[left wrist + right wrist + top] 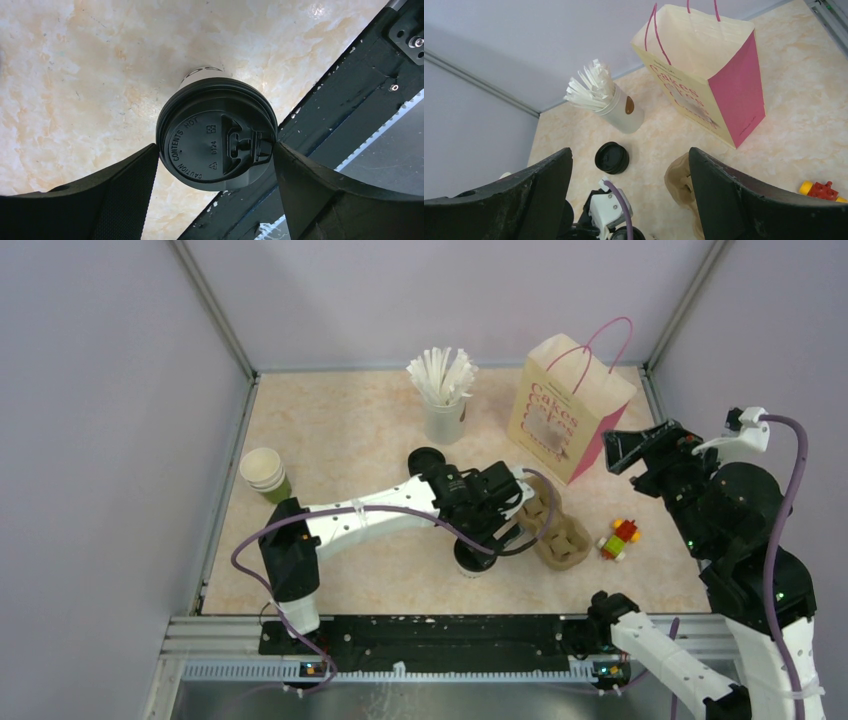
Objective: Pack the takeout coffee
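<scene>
One takeout coffee (216, 140), a white cup with a black lid, stands on the table near the front edge. My left gripper (216, 148) is open over it, one fingertip to each side of the lid rim. From above, that cup (468, 565) shows just under the left gripper (480, 550). A stack of black lids lies behind the left arm and also shows in the right wrist view (611, 157). My right gripper (628, 452) hangs high at the right, open and empty (630, 152).
A brown cardboard cup carrier (557, 532) lies right of the coffee cup. Behind it stands a cream and pink paper bag (570, 410). A cup of white straws (443, 405) is at the back, stacked lidless cups (265, 475) at the left, and a toy (620, 538) at the right.
</scene>
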Robot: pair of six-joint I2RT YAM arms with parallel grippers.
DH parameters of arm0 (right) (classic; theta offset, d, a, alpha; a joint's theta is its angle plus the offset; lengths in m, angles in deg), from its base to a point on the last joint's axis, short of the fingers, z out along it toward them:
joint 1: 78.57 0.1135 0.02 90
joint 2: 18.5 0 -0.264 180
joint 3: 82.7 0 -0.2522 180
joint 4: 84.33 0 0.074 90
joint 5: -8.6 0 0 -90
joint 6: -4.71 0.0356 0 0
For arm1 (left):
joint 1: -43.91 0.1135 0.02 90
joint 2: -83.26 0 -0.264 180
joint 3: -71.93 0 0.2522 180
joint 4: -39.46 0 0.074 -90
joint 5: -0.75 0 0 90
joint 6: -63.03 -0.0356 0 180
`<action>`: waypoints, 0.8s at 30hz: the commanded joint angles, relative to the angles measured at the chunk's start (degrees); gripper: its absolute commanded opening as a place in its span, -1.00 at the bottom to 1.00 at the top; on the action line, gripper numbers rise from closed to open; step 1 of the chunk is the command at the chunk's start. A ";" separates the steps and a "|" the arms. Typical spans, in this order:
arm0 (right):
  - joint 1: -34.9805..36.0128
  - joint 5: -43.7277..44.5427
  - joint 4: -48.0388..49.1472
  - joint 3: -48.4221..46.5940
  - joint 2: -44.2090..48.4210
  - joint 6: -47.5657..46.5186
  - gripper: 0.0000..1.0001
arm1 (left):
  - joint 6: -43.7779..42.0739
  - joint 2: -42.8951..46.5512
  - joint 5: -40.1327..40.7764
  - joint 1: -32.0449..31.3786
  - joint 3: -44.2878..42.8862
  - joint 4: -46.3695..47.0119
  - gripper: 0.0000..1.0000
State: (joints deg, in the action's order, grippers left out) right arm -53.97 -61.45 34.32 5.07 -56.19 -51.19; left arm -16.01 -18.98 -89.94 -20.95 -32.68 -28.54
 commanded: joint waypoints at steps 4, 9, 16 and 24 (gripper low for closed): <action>0.19 -0.77 2.00 -0.26 -1.78 -1.25 0.68 | -0.69 0.13 2.76 -0.09 -0.95 -0.66 0.93; 0.19 -1.93 2.24 -0.45 -2.81 -2.50 0.68 | -1.53 0.28 3.40 -0.18 -4.08 -2.90 0.97; 0.19 -2.03 3.04 -0.18 -2.95 -3.58 0.68 | -1.09 -0.04 0.97 -0.27 -4.15 -3.03 0.98; 0.19 -1.95 3.61 -0.52 -2.91 -4.69 0.69 | -0.51 -0.27 1.23 -0.44 -2.32 -2.72 0.97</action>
State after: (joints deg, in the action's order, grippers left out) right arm -53.97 -63.05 35.63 5.13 -59.01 -54.38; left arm -16.64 -19.02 -88.34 -21.06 -35.26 -31.49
